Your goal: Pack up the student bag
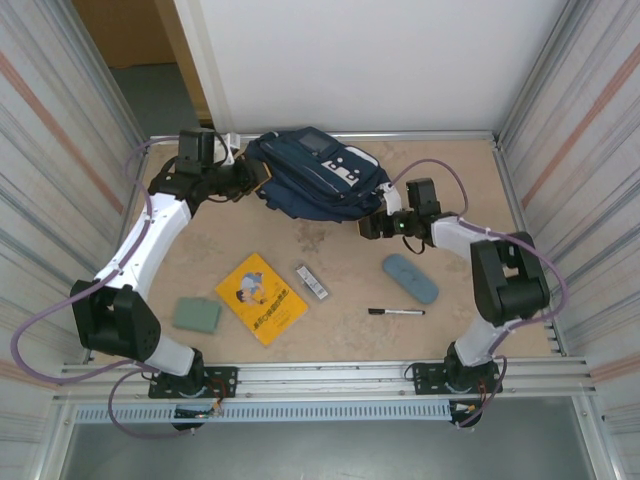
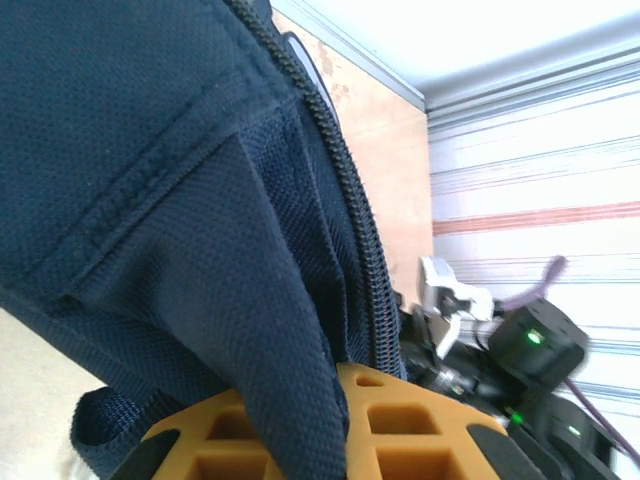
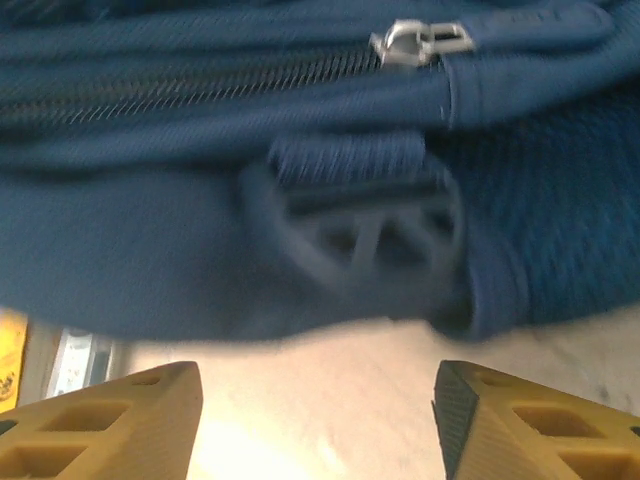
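Note:
The student bag [image 1: 315,175], a navy-blue backpack with pale patches, lies at the back middle of the table. My left gripper [image 1: 262,182] is at its left edge. In the left wrist view a fold of the bag's navy fabric [image 2: 150,150] is pinched between the orange fingers, so my left gripper [image 2: 345,420] is shut on it. My right gripper [image 1: 368,225] sits just off the bag's lower right edge. In the right wrist view it [image 3: 318,400] stands open over bare table. Just beyond its tips are the bag [image 3: 200,250], a plastic buckle [image 3: 360,235] and a metal zip pull [image 3: 420,40].
On the table in front of the bag lie a yellow booklet [image 1: 262,297], a green block [image 1: 198,314], a small silver item [image 1: 312,281], a blue-grey case [image 1: 410,277] and a black pen [image 1: 396,312]. Metal walls close in both sides.

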Controlling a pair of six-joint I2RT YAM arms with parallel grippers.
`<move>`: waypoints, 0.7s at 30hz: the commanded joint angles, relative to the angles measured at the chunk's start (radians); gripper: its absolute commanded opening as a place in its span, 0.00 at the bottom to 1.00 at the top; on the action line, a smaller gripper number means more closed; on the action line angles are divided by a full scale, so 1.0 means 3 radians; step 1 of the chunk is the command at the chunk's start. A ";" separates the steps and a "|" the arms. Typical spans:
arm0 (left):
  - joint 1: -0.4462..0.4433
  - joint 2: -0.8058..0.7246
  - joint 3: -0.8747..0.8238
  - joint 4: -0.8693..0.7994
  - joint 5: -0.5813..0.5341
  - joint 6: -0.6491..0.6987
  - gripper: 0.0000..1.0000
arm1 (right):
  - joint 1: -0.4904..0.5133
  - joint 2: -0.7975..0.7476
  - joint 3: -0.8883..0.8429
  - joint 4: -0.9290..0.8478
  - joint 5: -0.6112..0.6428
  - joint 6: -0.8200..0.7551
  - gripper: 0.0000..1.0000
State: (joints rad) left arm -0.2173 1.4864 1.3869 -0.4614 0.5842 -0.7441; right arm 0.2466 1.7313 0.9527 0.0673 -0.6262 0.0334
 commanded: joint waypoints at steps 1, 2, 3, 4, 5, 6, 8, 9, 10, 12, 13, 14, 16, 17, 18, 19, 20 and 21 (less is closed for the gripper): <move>0.0021 -0.0169 0.0207 0.0205 0.0511 -0.0232 0.05 | 0.0014 0.0211 0.0196 0.0149 -0.0317 -0.0056 0.59; 0.0024 -0.0151 0.0231 0.0196 0.0582 -0.0250 0.05 | 0.0022 0.0247 0.0233 0.0135 -0.0321 -0.0085 0.57; 0.0024 -0.0143 0.0247 0.0186 0.0624 -0.0250 0.05 | 0.0017 0.0273 0.0267 0.0117 -0.0316 -0.0102 0.56; 0.0024 -0.0138 0.0268 0.0159 0.0645 -0.0238 0.05 | 0.0009 0.0296 0.0303 0.0093 -0.0304 -0.0131 0.54; 0.0024 -0.0142 0.0282 0.0136 0.0653 -0.0225 0.05 | 0.0005 0.0308 0.0315 0.0077 -0.0301 -0.0148 0.52; 0.0028 -0.0149 0.0295 0.0113 0.0642 -0.0220 0.05 | -0.0008 0.0304 0.0310 0.0082 -0.0303 -0.0157 0.49; 0.0053 -0.0174 0.0311 0.0099 0.0645 -0.0230 0.05 | -0.0038 0.0293 0.0279 0.0148 -0.0359 -0.0125 0.40; 0.0067 -0.0194 0.0321 0.0094 0.0647 -0.0230 0.05 | -0.0051 0.0293 0.0274 0.0176 -0.0395 -0.0113 0.35; 0.0081 -0.0220 0.0323 0.0095 0.0633 -0.0212 0.05 | -0.0055 0.0298 0.0277 0.0176 -0.0417 -0.0112 0.29; 0.0100 -0.0253 0.0322 0.0085 0.0550 -0.0179 0.05 | -0.0055 0.0291 0.0277 0.0152 -0.0452 -0.0117 0.20; 0.0108 -0.0257 0.0317 0.0081 0.0512 -0.0169 0.05 | -0.0048 0.0272 0.0265 0.0152 -0.0477 -0.0117 0.17; 0.0111 -0.0257 0.0312 0.0083 0.0501 -0.0176 0.05 | -0.0036 0.0248 0.0246 0.0153 -0.0488 -0.0114 0.14; 0.0121 -0.0229 0.0282 0.0101 0.0553 -0.0189 0.05 | -0.0020 0.0208 0.0231 0.0110 -0.0490 -0.0128 0.10; 0.0121 -0.0209 0.0271 0.0101 0.0562 -0.0171 0.05 | -0.0015 0.0186 0.0231 0.0082 -0.0490 -0.0132 0.08; 0.0121 -0.0194 0.0257 0.0094 0.0559 -0.0153 0.05 | -0.0017 0.0158 0.0226 0.0059 -0.0490 -0.0130 0.06; 0.0121 -0.0181 0.0237 0.0091 0.0537 -0.0140 0.05 | -0.0010 0.0123 0.0206 0.0037 -0.0490 -0.0119 0.05; 0.0121 -0.0175 0.0214 0.0096 0.0512 -0.0133 0.05 | 0.0003 0.0084 0.0180 0.0015 -0.0490 -0.0112 0.04; 0.0120 -0.0167 0.0184 0.0110 0.0483 -0.0128 0.05 | 0.0019 0.0042 0.0160 -0.0026 -0.0480 -0.0101 0.03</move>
State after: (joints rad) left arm -0.1841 1.4837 1.4284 -0.4759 0.6800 -0.7933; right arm 0.2413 1.8030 1.0096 0.0784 -0.7422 0.0105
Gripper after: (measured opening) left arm 0.118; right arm 0.066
